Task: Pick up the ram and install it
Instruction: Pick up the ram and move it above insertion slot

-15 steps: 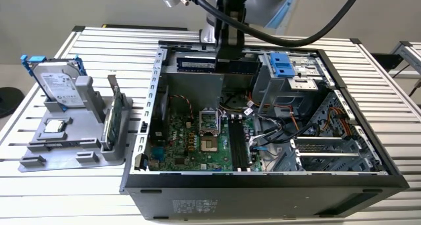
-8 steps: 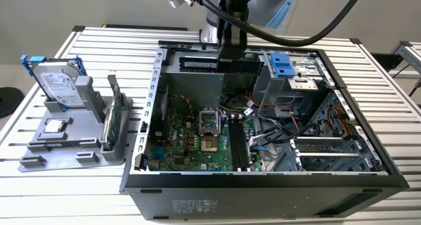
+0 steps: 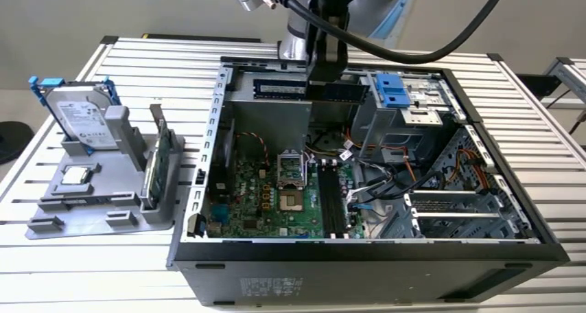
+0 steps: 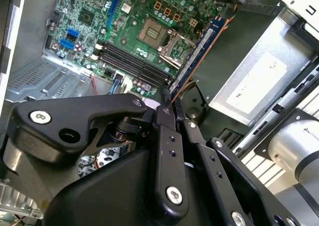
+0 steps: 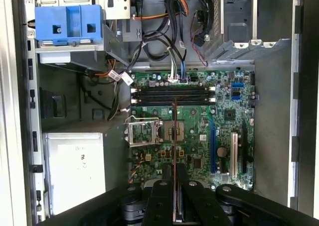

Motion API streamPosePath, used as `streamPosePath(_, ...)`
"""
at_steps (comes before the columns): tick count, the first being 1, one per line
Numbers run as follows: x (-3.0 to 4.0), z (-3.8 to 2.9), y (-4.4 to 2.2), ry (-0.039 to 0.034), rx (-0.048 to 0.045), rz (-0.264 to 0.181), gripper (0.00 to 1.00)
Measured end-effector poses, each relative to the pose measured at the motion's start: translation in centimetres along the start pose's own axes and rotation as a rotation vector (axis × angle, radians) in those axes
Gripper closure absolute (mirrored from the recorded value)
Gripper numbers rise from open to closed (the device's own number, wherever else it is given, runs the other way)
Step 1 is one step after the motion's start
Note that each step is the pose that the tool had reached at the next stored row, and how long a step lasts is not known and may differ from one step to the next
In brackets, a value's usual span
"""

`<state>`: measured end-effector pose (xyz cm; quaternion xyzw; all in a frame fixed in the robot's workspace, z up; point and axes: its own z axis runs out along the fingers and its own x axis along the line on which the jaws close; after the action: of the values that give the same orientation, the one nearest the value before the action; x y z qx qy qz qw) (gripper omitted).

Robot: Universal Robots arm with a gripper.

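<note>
Exterior view is showing the open computer case lying on the table. Over its green motherboard, the black gripper is pinching the ram, a slim dark-blue stick with black chips, which is hanging above the case.

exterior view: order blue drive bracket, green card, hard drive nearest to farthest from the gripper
1. Blue drive bracket, inside the case, beside the gripper.
2. Green card, upright in the grey holder outside the case.
3. Hard drive, farthest toward the exterior view's left.
</note>
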<state>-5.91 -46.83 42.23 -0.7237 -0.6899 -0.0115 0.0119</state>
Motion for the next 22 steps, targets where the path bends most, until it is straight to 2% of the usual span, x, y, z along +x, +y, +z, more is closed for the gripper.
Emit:
streamPosePath(16, 0.29, 0.21, 0.22, -0.0001, 0.0001, 0.0, 1.0)
streamPosePath(22, 0.31, 0.86, 0.45, 0.0, 0.0, 0.0, 1.0)
